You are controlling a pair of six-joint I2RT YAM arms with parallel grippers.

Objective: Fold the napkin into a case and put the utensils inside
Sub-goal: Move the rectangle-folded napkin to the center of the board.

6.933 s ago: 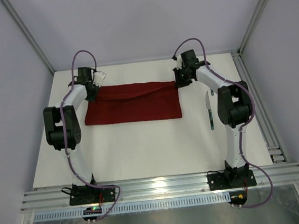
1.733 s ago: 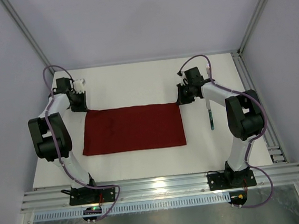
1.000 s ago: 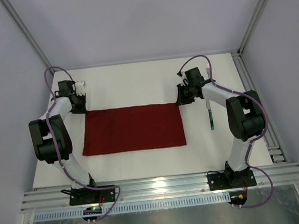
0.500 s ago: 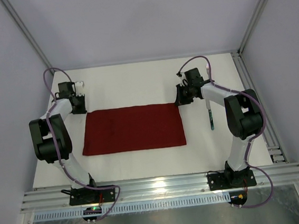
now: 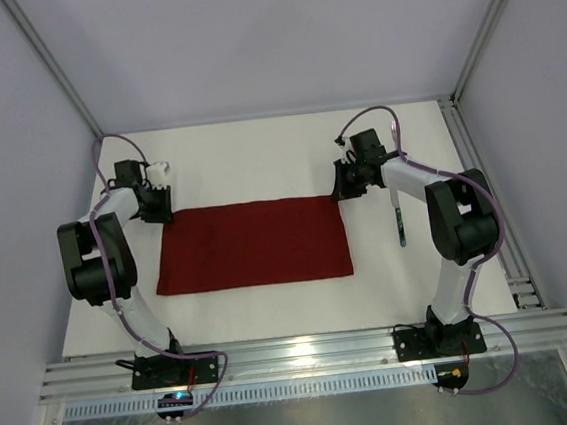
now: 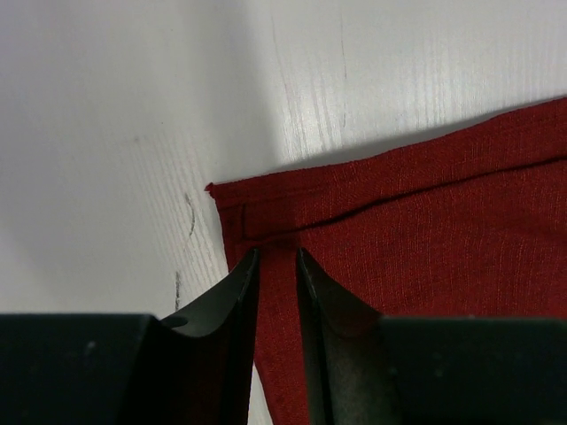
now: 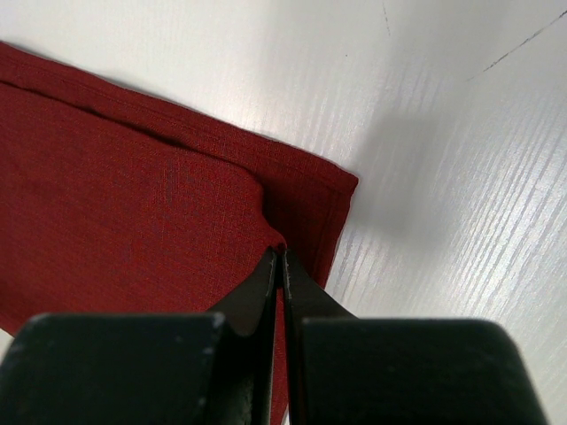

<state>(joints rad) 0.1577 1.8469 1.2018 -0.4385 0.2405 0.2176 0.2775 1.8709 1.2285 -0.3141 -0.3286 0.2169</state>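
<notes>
At the napkin point(image 5: 253, 243), my right pincer point(image 7: 278, 257) pinched a far corner; my left pincer point(image 6: 276, 261) stood slightly parted. Mid-folding, I judged fresh grips came next.

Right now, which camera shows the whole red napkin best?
The top external view: the napkin lies there whole, a flat rectangle. Each wrist view shows only one far corner at its own jaws.

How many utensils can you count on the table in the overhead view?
1. A teal-handled utensil lies on the table to the right of the napkin. Its far end runs under the right arm. A second one may be hidden beneath that arm.
</notes>
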